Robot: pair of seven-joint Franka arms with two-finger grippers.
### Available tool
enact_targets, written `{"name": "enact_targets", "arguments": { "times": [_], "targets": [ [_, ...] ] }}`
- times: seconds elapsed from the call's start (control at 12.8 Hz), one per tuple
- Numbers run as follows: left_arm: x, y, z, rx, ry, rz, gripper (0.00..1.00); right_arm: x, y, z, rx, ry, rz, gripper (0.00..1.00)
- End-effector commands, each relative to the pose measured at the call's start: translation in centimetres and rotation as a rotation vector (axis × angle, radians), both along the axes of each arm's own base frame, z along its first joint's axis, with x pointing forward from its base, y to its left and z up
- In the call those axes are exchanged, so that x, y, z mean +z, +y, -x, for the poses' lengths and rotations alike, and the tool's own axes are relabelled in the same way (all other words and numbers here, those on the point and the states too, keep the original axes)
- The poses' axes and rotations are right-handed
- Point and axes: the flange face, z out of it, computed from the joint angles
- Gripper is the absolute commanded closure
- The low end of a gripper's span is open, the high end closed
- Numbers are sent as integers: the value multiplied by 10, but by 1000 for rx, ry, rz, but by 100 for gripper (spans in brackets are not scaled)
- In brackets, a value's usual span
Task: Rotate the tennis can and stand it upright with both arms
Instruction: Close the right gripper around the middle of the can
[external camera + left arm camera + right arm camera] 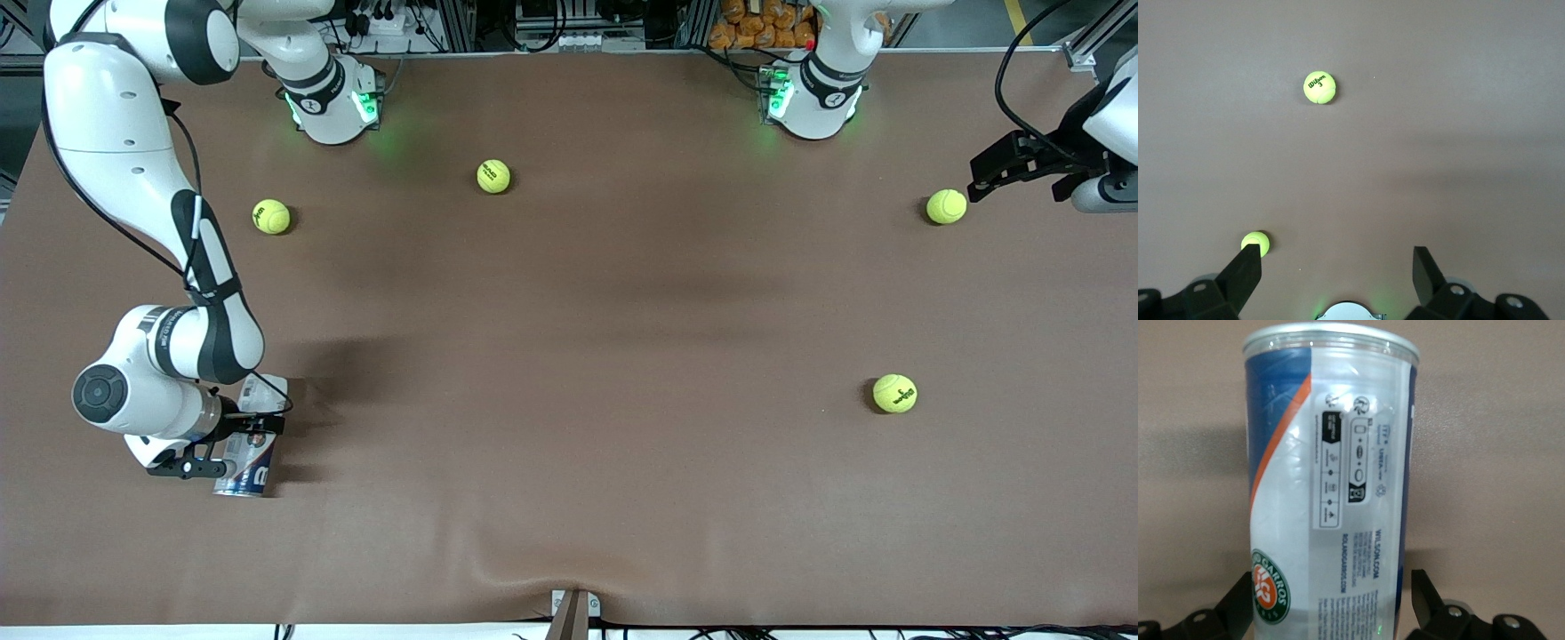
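1. Can (251, 444). Near the front camera, at the right arm's end of the table. It lies on the cloth, its length running toward and away from the camera, silvery rim at the nearer end. It rests on the table. Clear wall, blue-and-white label with an orange stripe, as the right wrist view shows (1331, 487).

2. Right gripper (238, 442). At the can, reaching down from above. One finger stands on each side of the can's body in the right wrist view (1331, 613), open around it about mid-length. There is no grasp yet, the fingers only flanking the label.

3. Ball (894, 393). On the cloth toward the left arm's end, farther from the camera than the can.

4. Ball (271, 216). Toward the right arm's end, farther off than item 3.

5. Ball (946, 206). Just beside the left gripper, at about the same depth as item 4.

6. Left gripper (1000, 169). Over the table's edge at the left arm's end, well apart from the can; this arm waits. Fingers spread wide, holding nothing (1338, 267).

7. Ball (493, 176). Farthest from the camera, nearest the arm bases.

Progress, as a judgement: one arm in place at the can, no grasp made yet. The can is not yet upright. Left to do: gripping it, turning it, bringing in the left arm, standing it on end.
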Motion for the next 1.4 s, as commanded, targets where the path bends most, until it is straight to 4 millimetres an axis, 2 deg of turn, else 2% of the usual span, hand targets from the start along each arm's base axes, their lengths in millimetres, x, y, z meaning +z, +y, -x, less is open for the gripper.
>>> {"name": "enact_targets", "arguments": {
  "times": [0.0,0.47,0.55,0.62,0.7,0.86,1.09,1.32],
  "targets": [
    [2,0,-3,-17,-7,10,0,-4,1,-1,0,-3,-10,0],
    [4,2,-4,-12,-18,11,0,-10,2,0,23,1,-9,2],
    [4,2,-4,-12,-18,11,0,-9,2,-1,49,1,-10,21],
    [4,2,-4,-12,-18,11,0,-8,2,-1,78,0,-11,34],
    [3,3,-4,-11,-16,11,0,-6,1,-2,103,-2,-11,42],
    [2,4,-4,-11,-15,11,0,-2,3,-2,113,-2,-11,42],
    [2,4,-4,-11,-15,11,0,16,12,-8,169,-30,-7,41],
    [2,4,-4,-11,-15,11,0,44,24,-14,237,-70,-5,41]
  ]
}}
